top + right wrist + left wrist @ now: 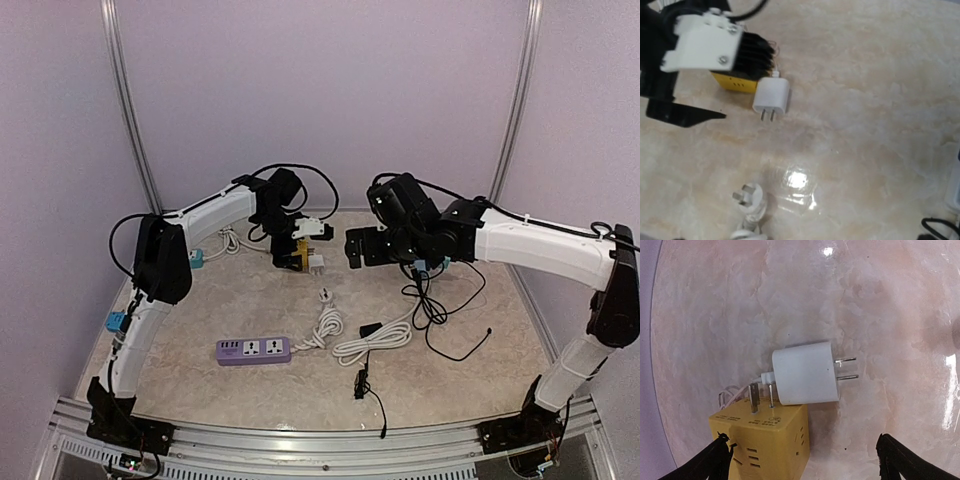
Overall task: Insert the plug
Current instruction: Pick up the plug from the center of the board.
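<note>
The left gripper (803,450) hangs with jaws spread wide, holding nothing. Just below it and slightly right, the white charger (805,372) lies flat beside the yellow socket cube (765,440). Its long axis runs far to near, prongs toward the near edge (parallel to the closing line, so a wrist turn looks necessary). The right gripper (353,247), also wide, stands farther off.

Tabletop (230,300): beige marble.
Front: purple strip (253,350), white cable (372,342).
Centre: plug (325,296).
Rear: yellow cube (765,440), white charger (805,372) just beside.
</note>
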Robot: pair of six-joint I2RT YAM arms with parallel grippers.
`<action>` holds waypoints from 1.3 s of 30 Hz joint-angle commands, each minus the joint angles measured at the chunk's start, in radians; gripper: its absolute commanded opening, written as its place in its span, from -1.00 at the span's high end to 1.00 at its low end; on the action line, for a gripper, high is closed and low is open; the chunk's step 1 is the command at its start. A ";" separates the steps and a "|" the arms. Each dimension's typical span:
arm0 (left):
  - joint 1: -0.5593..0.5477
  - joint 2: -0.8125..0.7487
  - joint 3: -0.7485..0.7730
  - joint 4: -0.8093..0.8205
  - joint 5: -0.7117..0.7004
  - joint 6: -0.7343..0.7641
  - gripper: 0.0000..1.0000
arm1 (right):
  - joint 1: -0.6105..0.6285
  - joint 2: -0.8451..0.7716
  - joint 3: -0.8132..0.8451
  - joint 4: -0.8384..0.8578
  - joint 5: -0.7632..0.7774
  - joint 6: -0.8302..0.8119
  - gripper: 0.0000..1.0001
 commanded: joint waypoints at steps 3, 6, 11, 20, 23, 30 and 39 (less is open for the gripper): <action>0.024 0.016 0.042 0.036 0.022 -0.023 -0.97 | 0.026 -0.026 -0.029 -0.002 -0.014 0.025 -0.99; 0.036 0.033 0.050 0.054 -0.006 -0.033 -0.97 | 0.027 -0.019 -0.028 0.008 -0.025 0.021 -0.99; 0.037 0.083 0.068 0.035 -0.050 -0.039 -0.97 | 0.027 0.000 -0.009 0.016 -0.023 -0.008 -0.99; 0.034 0.074 0.043 0.114 0.024 -0.112 -0.63 | 0.027 0.029 0.013 0.006 -0.028 -0.032 -0.99; 0.037 0.067 0.039 0.124 0.040 -0.129 -0.10 | 0.027 0.024 0.016 -0.003 -0.027 -0.034 -0.99; 0.034 -0.057 -0.046 0.041 0.081 -0.167 1.00 | 0.027 -0.024 0.011 -0.010 -0.014 -0.059 -0.99; 0.097 -0.405 -0.182 -0.252 0.454 -0.392 1.00 | 0.163 -0.245 -0.162 0.268 -0.085 -0.521 -0.99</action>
